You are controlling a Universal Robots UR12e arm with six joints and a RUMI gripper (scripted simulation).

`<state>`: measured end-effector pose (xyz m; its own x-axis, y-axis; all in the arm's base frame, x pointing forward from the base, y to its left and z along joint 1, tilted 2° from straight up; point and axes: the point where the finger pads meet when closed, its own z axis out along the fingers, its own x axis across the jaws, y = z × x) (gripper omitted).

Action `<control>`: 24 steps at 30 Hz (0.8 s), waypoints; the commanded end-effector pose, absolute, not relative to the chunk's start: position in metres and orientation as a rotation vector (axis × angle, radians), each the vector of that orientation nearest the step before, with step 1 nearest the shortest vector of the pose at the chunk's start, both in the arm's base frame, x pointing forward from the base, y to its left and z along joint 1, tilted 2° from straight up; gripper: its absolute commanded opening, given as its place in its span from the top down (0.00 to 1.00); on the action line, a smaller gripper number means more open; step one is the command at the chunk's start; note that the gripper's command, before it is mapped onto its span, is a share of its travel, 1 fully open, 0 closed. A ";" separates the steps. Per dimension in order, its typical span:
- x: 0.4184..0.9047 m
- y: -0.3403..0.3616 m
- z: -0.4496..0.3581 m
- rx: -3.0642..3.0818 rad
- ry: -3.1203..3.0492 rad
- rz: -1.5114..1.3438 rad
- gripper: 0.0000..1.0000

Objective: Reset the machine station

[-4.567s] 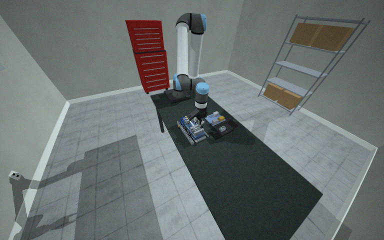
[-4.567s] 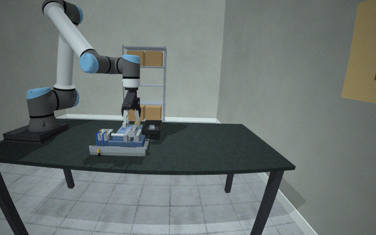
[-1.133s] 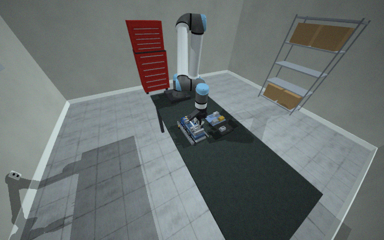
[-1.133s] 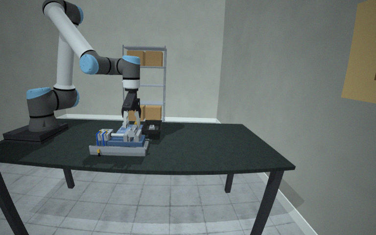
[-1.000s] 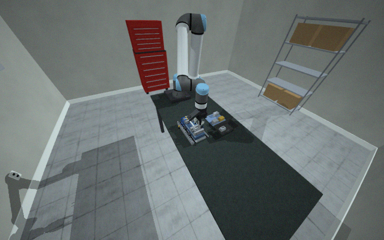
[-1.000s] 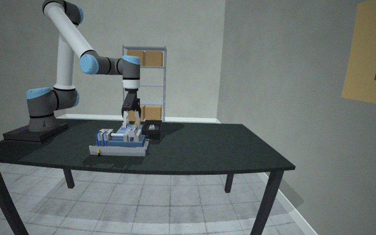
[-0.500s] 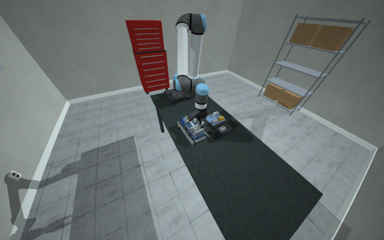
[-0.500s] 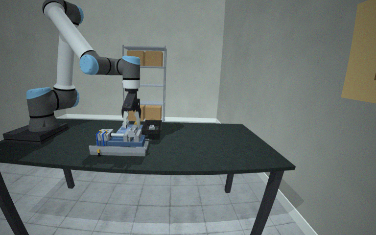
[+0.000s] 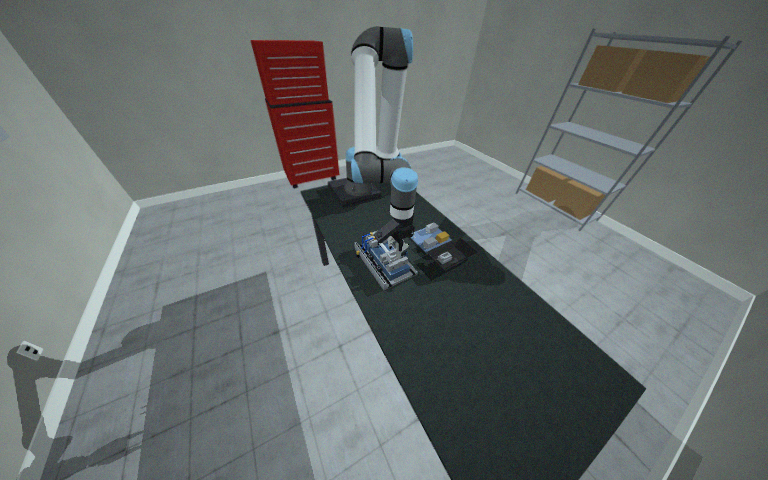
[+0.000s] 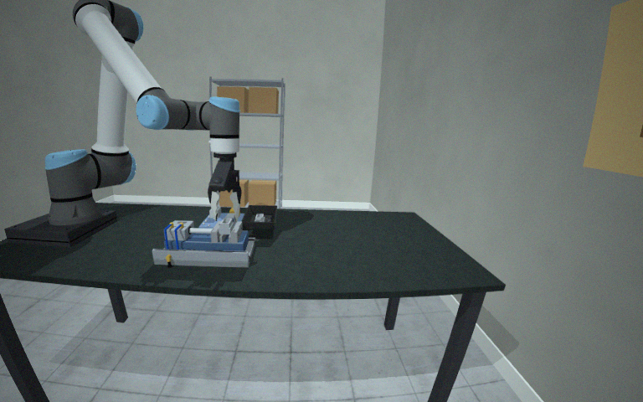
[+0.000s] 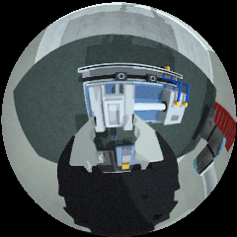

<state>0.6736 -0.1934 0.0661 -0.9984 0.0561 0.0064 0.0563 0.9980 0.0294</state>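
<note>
The blue vise [image 9: 386, 259] stands on the dark table and also shows in the exterior view [image 10: 208, 239]. A light gray block [image 11: 115, 111] lies between its jaws; a rectangular outline shows on its top, and I cannot tell if it is a pocket. My gripper [image 10: 223, 209] hangs straight down just above the jaws, partly open, with nothing between its fingers. The infeed plate [image 9: 431, 236] holds a yellow brass blank [image 9: 442, 234] and a gray blank [image 9: 428, 242]. The black outfeed tray holds a finished part [image 10: 259, 218].
The vise's hose end block [image 10: 174, 232] is on the side toward the arm's base [image 10: 61, 220]. The tray and the infeed plate sit close beside the vise, on its far side in the exterior view. A red tool cabinet [image 9: 297, 110] and a shelf [image 9: 617, 124] stand off the table.
</note>
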 end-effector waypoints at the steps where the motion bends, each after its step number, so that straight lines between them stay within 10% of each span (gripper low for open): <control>1: 0.674 -0.194 0.066 -0.088 -3.136 -0.045 0.60; 24: 0.674 -0.194 0.061 -0.088 -3.136 -0.045 0.60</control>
<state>0.6735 -0.1933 0.0603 -0.9984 0.0561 0.0064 0.0563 0.9980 0.0294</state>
